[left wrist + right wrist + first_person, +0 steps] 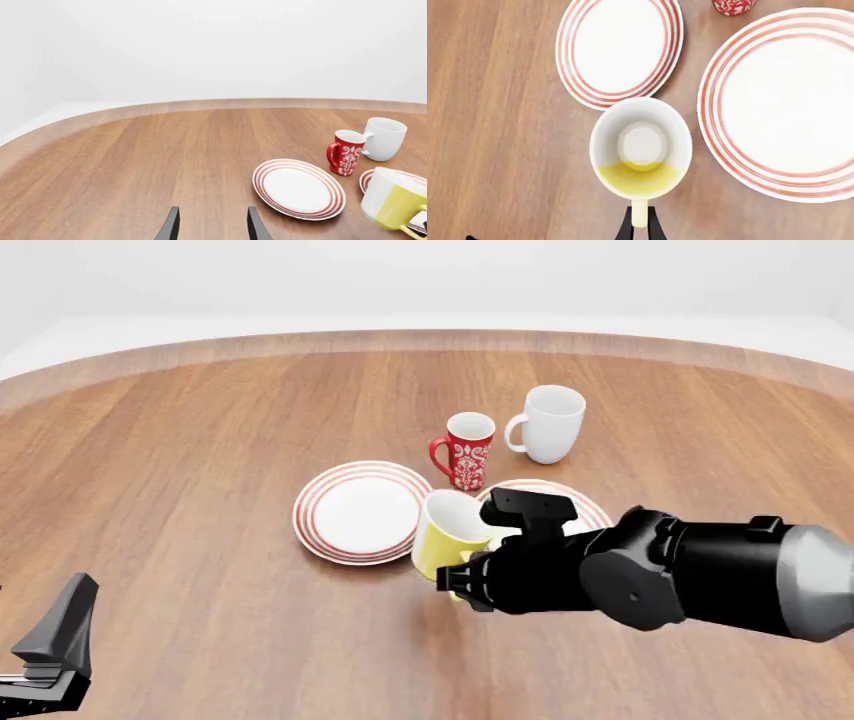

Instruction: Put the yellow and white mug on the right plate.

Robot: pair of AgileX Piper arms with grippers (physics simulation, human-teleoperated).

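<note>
Left gripper (54, 645): parked low in the bottom-left corner of the front view, well apart from all the crockery. In its own wrist view the two dark fingers (169, 226) stand spread with bare wood between them, so it's released and holding nothing.

Left plate (358, 512): sits just left of centre in the front view, nothing on it. Not the target.

Yellow and white mug (451, 533): centre of the front view, tipped over at a slant, between the two plates. In the right wrist view it shows mouth-on (640, 147) in the middle of the frame, white inside, with its yellow handle (639, 212) pointing at the lower edge.

Right gripper (640, 225): here's the action. The dark fingers are clenched on the mug's handle, bottom centre of the right wrist view. In the front view the big black arm comes in from the right and hides the grip itself.

Red mug (466, 449) and white mug (549, 423): standing above centre in the front view, untouched.

Right plate (582, 508): right of the mug, partly hidden by the arm in the front view; in the right wrist view (787, 105) it fills the right side, and it's bare.

Progress: the grasp looks done and the mug appears lifted. What's left, by my reckoning: carry it rightwards over the plate, set it down, let go.
</note>
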